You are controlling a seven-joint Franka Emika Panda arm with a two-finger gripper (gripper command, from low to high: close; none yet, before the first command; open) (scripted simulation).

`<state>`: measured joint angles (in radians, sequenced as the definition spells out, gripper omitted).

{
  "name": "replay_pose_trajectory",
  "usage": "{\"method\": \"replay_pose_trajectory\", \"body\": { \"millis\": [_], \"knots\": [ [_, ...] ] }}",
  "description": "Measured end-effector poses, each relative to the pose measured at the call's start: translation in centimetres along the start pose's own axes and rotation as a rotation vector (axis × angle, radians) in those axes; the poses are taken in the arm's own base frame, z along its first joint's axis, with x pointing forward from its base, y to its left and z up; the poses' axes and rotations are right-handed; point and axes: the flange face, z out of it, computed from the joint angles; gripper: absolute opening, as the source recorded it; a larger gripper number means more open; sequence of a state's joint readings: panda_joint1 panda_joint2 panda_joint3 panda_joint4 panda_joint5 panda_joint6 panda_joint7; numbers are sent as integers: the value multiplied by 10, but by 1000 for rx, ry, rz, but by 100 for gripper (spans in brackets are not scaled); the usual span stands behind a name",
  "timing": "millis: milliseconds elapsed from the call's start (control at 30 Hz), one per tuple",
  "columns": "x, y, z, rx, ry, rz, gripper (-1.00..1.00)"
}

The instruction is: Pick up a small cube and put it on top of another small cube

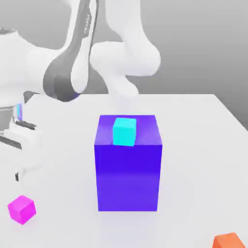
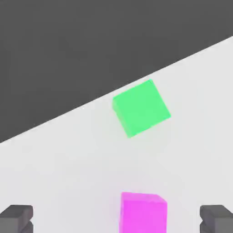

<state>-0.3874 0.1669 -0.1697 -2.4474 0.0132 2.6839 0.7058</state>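
A: Gripper (image 2: 116, 219) spread wide, holding nothing. Two dark fingertips (image 2: 16, 218) far apart, one on each side of the pink cube (image 2: 144, 212).

B: And the pink cube? Sitting flat on the tabletop (image 1: 203, 145), near the front corner on the exterior view's left. Also there in that view (image 1: 22, 209), low down by the white arm (image 1: 72, 72).

A: Not picked up yet. Not even touched.

B: Could go wrong how?

A: Probably by coming down a bit off to one side. Then a fingertip lands on top of the cube, or bumps it away toward the edge.

B: Close to the edge too, by the look of it. One hard push and off the tabletop, maybe.

A: Green cube (image 2: 141, 107) lying further along, apart from the pink one. Cyan cube (image 1: 124, 131) up high on the big blue block (image 1: 128, 169). Orange cube (image 1: 228, 240) at the front edge, other side.

B: Risky later as well. Small cube on small cube, easy to drop crooked and slide off.
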Motion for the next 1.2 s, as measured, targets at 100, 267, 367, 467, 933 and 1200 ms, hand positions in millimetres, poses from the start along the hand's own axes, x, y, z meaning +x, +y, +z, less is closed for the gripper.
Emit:
{"method": "replay_pose_trajectory", "body": {
  "millis": [100,267,367,467,933,1200],
  "knots": [
    [1,23,49,-27,-57,37,0],
    [-2,30,110,-32,-68,44,-100],
    [-3,30,110,-32,-68,44,-100],
    [-3,30,114,-32,-68,44,-100],
    [61,-25,27,-49,-66,425,-100],
    [87,-65,59,-50,-58,653,100]
  ]
}}
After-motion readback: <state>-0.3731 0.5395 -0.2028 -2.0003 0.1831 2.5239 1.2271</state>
